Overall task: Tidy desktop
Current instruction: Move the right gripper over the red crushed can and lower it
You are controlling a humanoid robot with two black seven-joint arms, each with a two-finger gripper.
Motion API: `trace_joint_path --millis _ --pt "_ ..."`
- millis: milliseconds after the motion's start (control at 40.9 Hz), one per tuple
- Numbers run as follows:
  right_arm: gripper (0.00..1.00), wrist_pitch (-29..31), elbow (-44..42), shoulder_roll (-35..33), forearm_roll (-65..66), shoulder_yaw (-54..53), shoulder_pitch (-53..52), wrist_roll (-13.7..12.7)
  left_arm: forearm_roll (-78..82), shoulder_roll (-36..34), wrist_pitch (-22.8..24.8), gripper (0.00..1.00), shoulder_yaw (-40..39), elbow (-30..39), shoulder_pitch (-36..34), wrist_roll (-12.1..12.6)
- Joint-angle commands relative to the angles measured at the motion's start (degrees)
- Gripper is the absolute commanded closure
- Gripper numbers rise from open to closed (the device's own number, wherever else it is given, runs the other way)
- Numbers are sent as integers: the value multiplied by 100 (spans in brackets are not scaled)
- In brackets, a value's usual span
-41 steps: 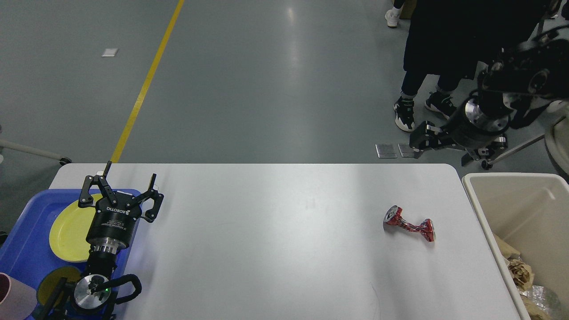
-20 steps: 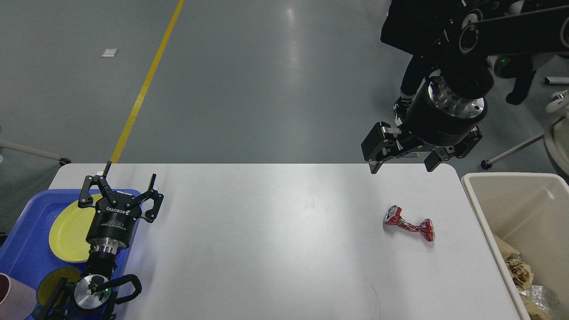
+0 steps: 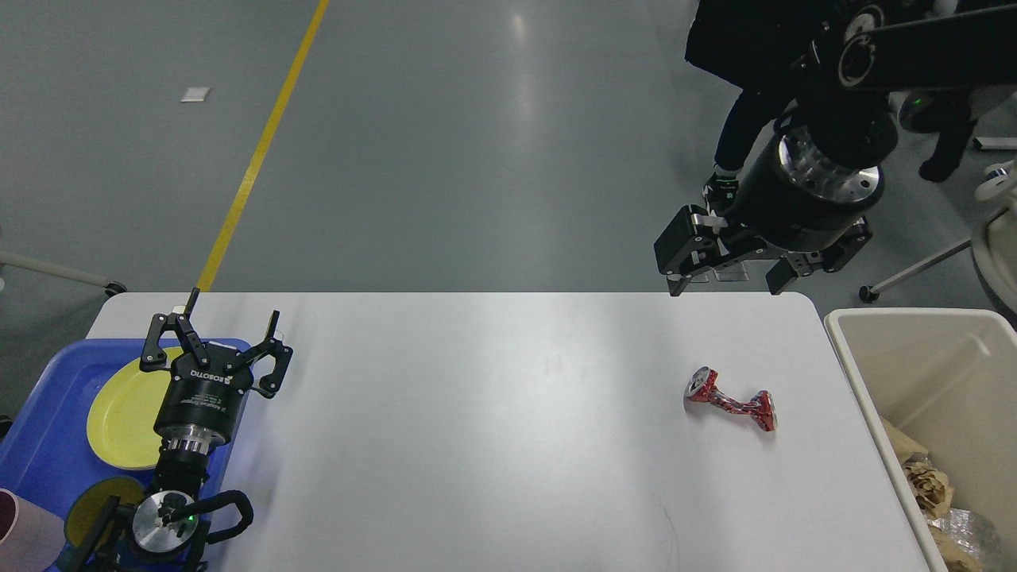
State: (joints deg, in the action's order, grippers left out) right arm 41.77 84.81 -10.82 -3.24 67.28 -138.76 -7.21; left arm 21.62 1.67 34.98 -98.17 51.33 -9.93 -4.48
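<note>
The right gripper (image 3: 723,282) hangs with its fingers spread and nothing between them, above the far right edge of the desktop (image 3: 493,429). A crushed red can (image 3: 731,400) lies on the white surface nearer than it, beside the beige bin (image 3: 914,349). The left gripper (image 3: 218,334), likewise spread and empty, hovers over the blue tray (image 3: 48,453) holding a yellow plate (image 3: 119,417) at the left end

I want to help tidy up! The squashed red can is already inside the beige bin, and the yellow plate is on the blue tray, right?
Not quite. The head view shows the squashed red can lying on the white desktop, left of the beige bin, not inside it. The rest is right: the yellow plate sits on the blue tray.
</note>
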Motion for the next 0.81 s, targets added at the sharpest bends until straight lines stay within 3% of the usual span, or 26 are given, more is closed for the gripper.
trace_joint_path --millis 0,318,440,684,782 --pt "0 -301 -87 45 43 -31 138 1 0 0 0 4 0 0 -1 -1" --pt "0 -521 -957 203 87 -49 1245 18 0 0 0 4 0 0 -1 -1" --pt "6 -591 -1141 229 253 -119 1772 53 -8 0 0 4 0 0 -1 -1" --pt "8 -1311 -1397 607 1738 -163 2765 115 0 0 0 4 0 0 -1 -1" --pt "14 -1575 -1414 607 2362 -154 2942 281 -8 0 0 4 0 0 -1 -1"
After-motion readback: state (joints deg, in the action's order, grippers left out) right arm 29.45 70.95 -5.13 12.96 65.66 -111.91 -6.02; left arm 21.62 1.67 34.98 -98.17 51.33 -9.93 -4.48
